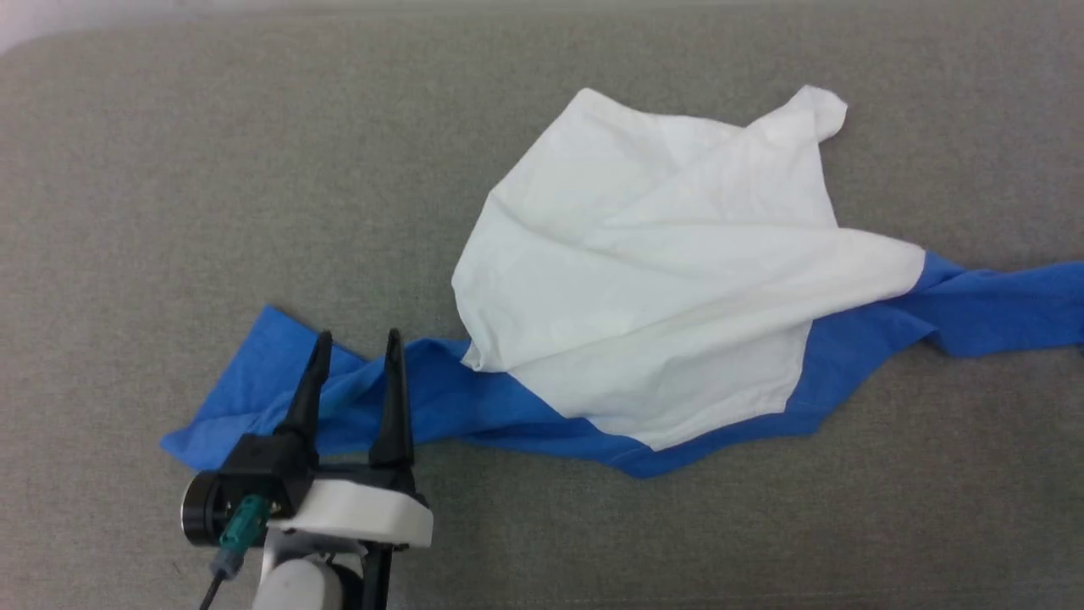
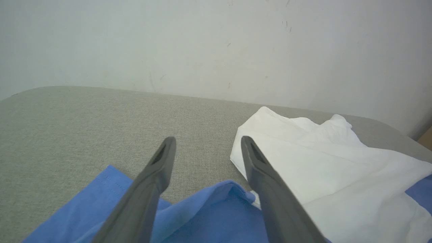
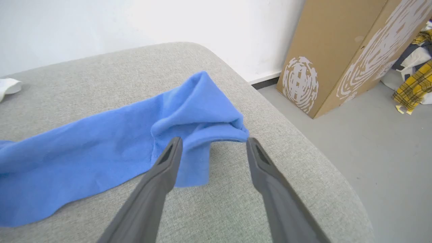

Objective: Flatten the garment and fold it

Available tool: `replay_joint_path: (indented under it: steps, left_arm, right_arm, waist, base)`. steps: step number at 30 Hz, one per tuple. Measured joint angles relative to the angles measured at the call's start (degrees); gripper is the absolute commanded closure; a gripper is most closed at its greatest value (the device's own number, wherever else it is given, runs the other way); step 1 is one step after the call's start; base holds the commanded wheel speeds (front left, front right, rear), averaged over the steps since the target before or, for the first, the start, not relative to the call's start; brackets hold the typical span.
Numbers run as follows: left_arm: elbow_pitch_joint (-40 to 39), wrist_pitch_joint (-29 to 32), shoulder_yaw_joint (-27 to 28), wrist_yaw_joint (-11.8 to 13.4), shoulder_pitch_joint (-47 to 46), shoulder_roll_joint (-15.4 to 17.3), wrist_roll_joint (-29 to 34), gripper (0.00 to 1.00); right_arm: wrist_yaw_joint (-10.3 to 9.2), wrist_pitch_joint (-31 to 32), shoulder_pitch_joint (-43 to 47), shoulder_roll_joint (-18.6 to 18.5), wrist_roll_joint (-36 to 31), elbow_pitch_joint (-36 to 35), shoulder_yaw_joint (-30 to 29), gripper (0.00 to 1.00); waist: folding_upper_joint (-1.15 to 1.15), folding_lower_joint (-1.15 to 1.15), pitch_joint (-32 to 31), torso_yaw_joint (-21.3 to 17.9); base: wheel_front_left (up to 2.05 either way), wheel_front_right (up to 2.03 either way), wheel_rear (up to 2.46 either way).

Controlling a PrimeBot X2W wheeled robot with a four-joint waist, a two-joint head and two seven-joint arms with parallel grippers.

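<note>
The garment lies crumpled across the grey padded surface, its white body bunched in the middle and a blue band stretched left and right. My left gripper is open over the band's left end, fingers spread above the blue cloth beside the white part. In the right wrist view my right gripper has its fingers apart. The band's right end stands in a raised fold at their tips, with a flap hanging beside the left finger. Whether the cloth touches the fingers I cannot tell.
The grey surface ends in a rounded corner just right of my right gripper, with floor beyond. A cardboard box and yellow plaid cloth are on that floor. A white wall backs the surface.
</note>
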Motion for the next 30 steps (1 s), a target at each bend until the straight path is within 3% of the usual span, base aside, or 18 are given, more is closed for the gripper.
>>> replay_joint_path:
  steps: [7, 14, 20, 26, 29, 30]
  left_arm:
    - [1.4, 0.0, 0.6, -0.5, 4.2, 0.0, 0.0, 0.00]
    - [3.1, 0.0, 1.9, -0.5, 7.0, 0.0, 0.3, 0.00]
    - [6.5, 0.3, 1.4, -1.2, 7.8, 0.0, 0.2, 0.00]
    - [9.5, 5.4, -1.1, -3.3, 5.6, 0.6, 0.2, 0.00]
    - [12.0, 13.3, -4.4, -6.2, 0.9, 1.5, 0.5, 0.00]
    - [12.0, 13.3, -4.4, -6.2, 0.9, 1.5, 0.5, 0.00]
  right_arm:
    - [-0.01, -3.6, 6.7, 3.6, -2.7, -10.6, 0.1, 0.00]
    - [-0.01, -3.4, 15.8, 11.7, -5.2, -24.5, 10.3, 0.00]
    - [0.00, -0.8, 21.2, 13.6, -5.4, -33.5, 19.2, 0.00]
    - [-0.01, 1.3, 24.6, 14.7, -4.7, -40.0, 23.6, 0.00]
    - [-0.01, 2.6, 25.9, 15.1, -4.9, -43.0, 26.0, 0.00]
    - [-0.01, 2.6, 25.9, 15.1, -4.9, -43.0, 26.0, 0.00]
  waist:
    - [0.00, -0.01, -5.8, -0.8]
    - [0.00, -0.02, -10.8, -1.8]
    - [0.00, -0.01, -13.7, -2.9]
    - [0.00, 0.00, -14.0, -3.7]
    - [0.00, 0.00, -13.8, -4.6]
    - [0.00, 0.00, -13.8, -4.6]
  base:
    - [0.00, 0.00, 0.00]
    - [0.00, 0.00, 0.00]
    - [0.00, 0.00, 0.00]
    - [0.00, 0.00, 0.00]
    - [0.00, 0.00, 0.00]
    - [0.00, 0.00, 0.00]
